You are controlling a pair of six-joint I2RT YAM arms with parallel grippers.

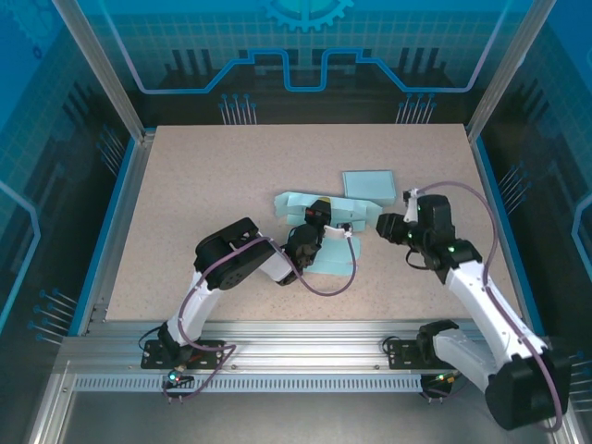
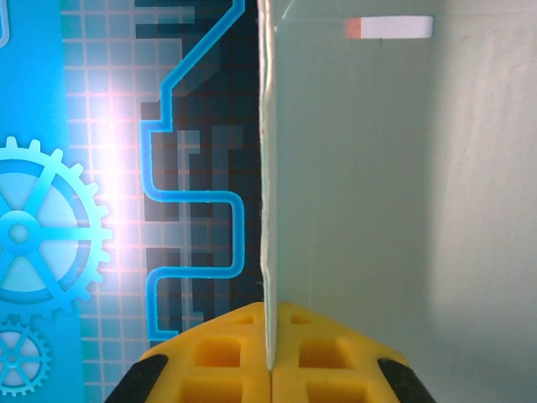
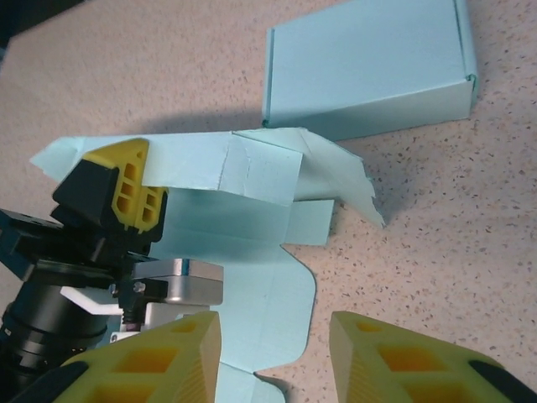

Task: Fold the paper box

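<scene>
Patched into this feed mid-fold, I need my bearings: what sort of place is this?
Most likely a robot demo or lab cell: a speckled table framed by aluminium rails, walls printed with blue gears and circuit lines, left arm and right arm bolted at its near edge.

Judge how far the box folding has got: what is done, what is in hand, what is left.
Done: one closed box lies at the back, and a flap of the second sheet stands raised. In hand: the left jaws are shut on that flap; the right jaws stand open nearby, holding nothing. Left: most of the sheet lies flat, so walls and lid remain.
</scene>
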